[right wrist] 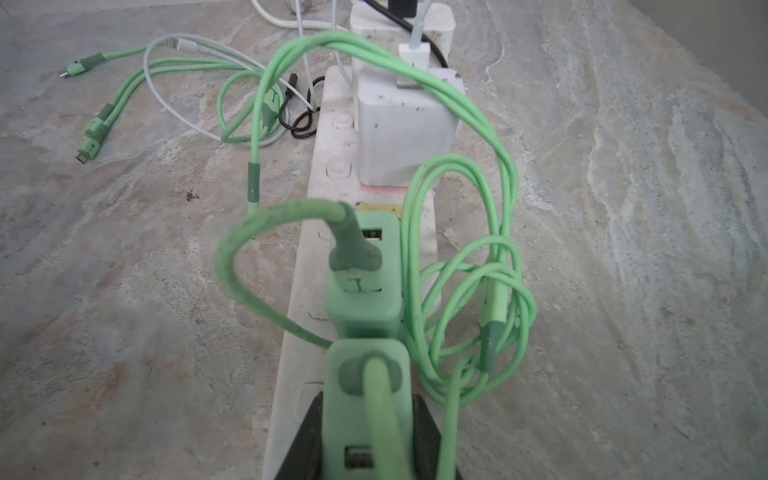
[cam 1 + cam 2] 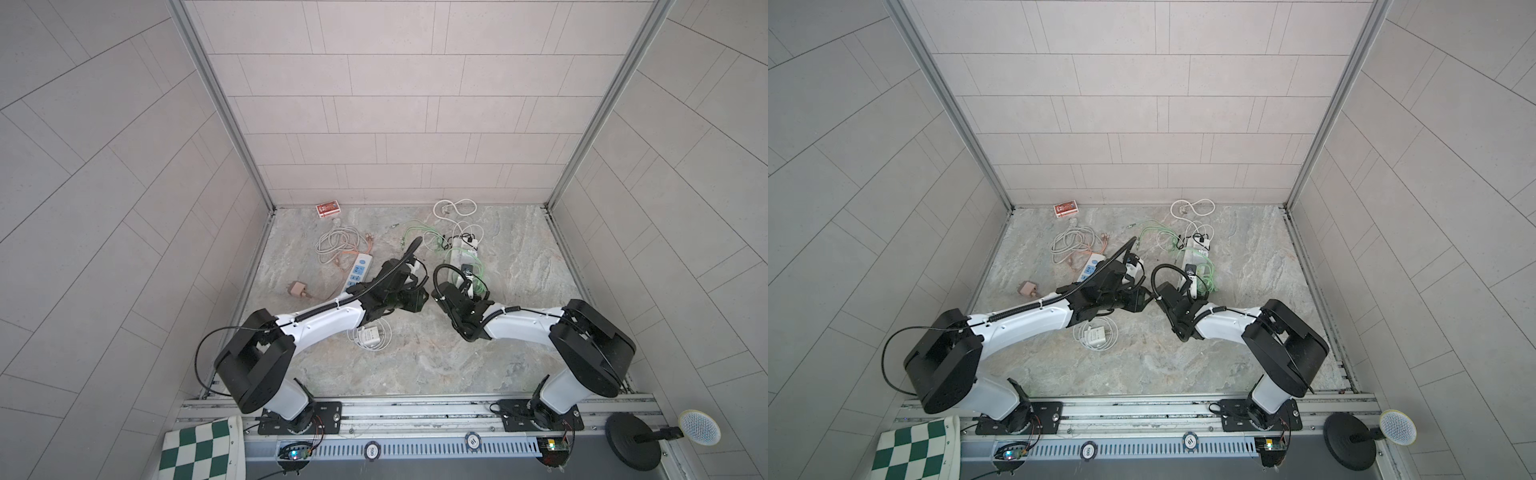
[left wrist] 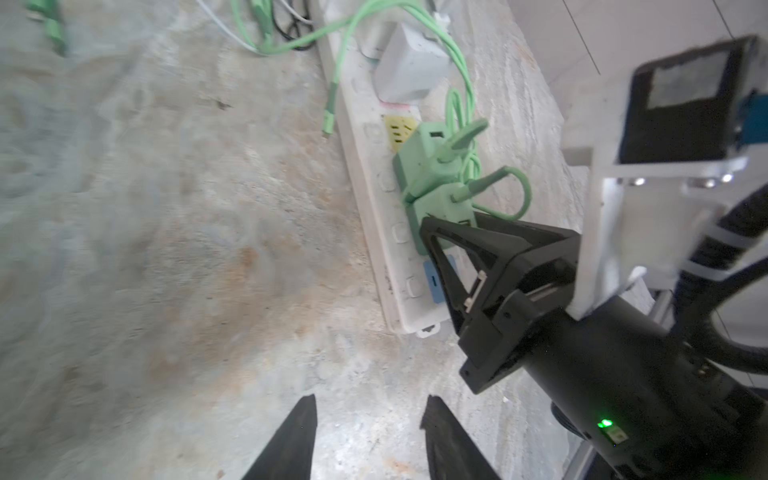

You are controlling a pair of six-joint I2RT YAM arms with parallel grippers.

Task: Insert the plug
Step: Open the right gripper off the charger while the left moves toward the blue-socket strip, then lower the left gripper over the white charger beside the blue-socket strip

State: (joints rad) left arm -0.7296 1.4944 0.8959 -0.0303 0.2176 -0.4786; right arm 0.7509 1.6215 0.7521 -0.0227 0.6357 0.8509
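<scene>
Green plug (image 1: 345,419) stands on the white power strip (image 1: 303,299), just beside a second green charger (image 1: 365,299) — right end effector (image 1: 365,432) clamped on it. Left end effector (image 3: 370,419) hangs apart, empty; only its wrist view shows a blue socket patch (image 3: 430,282). Red box (image 2: 328,208) print — unreadable.

At eleven o'clock on the tabletop (image 2: 519,332) sits the card box (image 2: 328,208), short power strip (image 2: 360,266) at ten, loose charger (image 2: 370,334) at seven; long power strip (image 1: 305,291) at one, the plug (image 1: 365,399) on it, second plug (image 1: 361,307) just behind.

A robotics lab test cell: tile-patterned panel walls (image 2: 395,124), aluminium frame posts (image 2: 216,104), a bolted base rail (image 2: 415,409)
</scene>
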